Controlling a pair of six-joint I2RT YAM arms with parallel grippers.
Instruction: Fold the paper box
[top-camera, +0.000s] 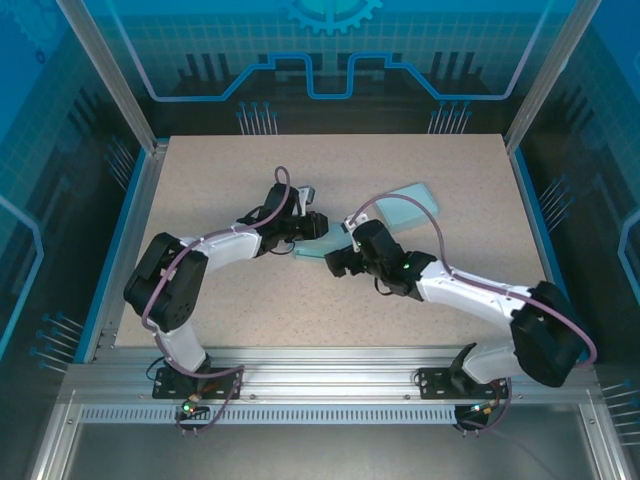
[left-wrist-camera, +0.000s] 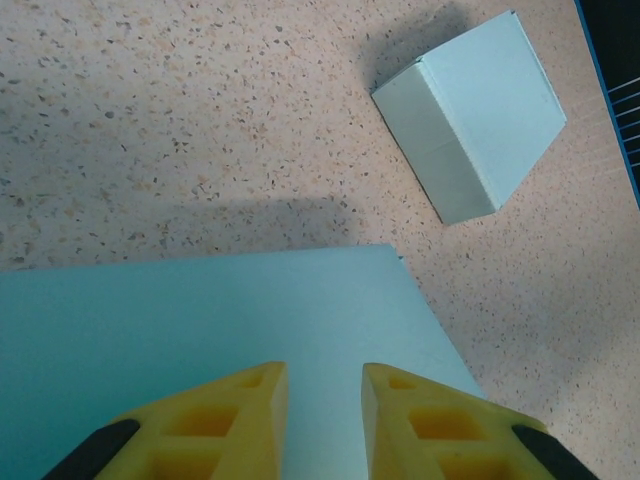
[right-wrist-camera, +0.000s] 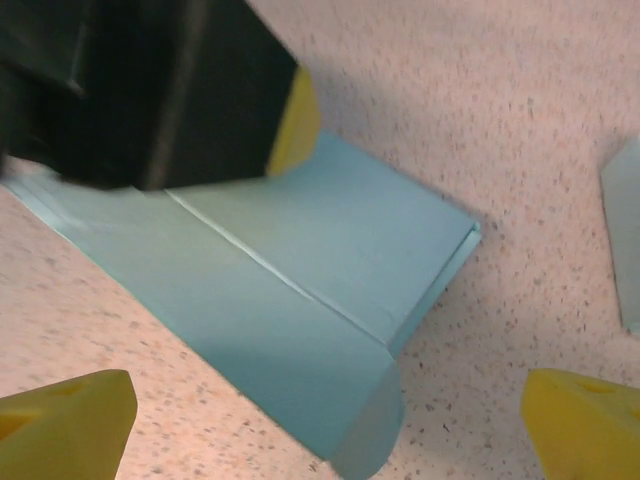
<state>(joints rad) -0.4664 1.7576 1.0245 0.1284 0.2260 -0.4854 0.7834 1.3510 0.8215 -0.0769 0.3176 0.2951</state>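
The paper box (top-camera: 318, 248) lies flattened near the middle of the table (top-camera: 200, 180), between the two grippers. It is a pale teal sheet with a crease line running across it (right-wrist-camera: 290, 300) and a rounded flap at its near corner. A second, folded box (left-wrist-camera: 470, 115) of the same pale colour stands closed just beyond it, toward the table's far right, apart from the sheet (its inside cannot be seen). The left gripper (top-camera: 308, 228) is down at the sheet's far edge. From its own wrist view, the yellow fingers (left-wrist-camera: 230, 415) stand with a narrow gap between them and the teal panel showing through. I cannot tell whether they pinch any part of the paper. The right gripper (right-wrist-camera: 328, 400) hangs over the near side of the sheet with its claw spread wide, one yellow fingertip at each lower corner of its wrist view, gripping nothing. The table is a speckled beige top with a blue rim. Blue printed walls (top-camera: 60, 120) enclose it behind aluminium frame rails (top-camera: 330, 385), and both arm bases are bolted at the near edge.
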